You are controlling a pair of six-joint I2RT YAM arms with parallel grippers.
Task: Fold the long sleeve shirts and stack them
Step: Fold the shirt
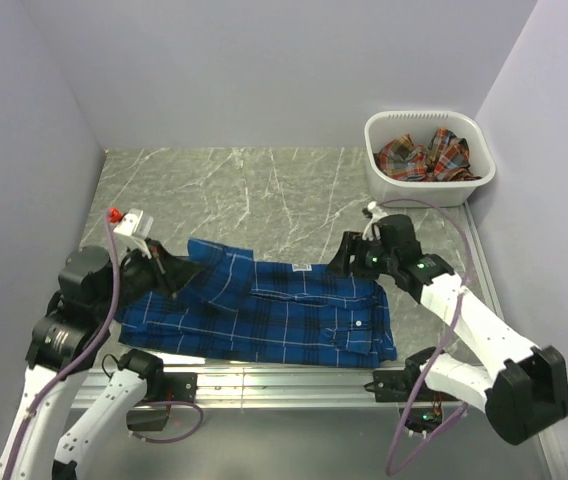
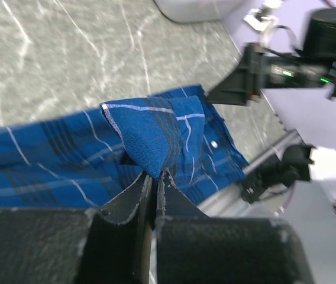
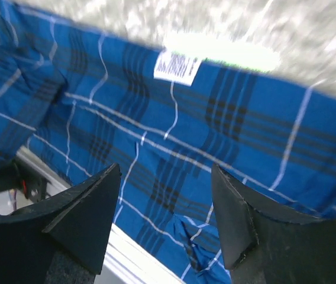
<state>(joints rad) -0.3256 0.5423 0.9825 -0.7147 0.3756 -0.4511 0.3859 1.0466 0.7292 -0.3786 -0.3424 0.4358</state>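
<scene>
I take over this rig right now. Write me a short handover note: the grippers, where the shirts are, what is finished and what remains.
Left gripper: shut on a fold of the blue plaid shirt at its left end, raised off the table.
Right gripper: open and empty, over the shirt's right part.
Red-orange plaid shirt: crumpled in the white basket, far right corner.
Done: the blue shirt lies partly folded along the near edge.
Left: finish folding it, take out and fold the other shirt, stack both.
</scene>
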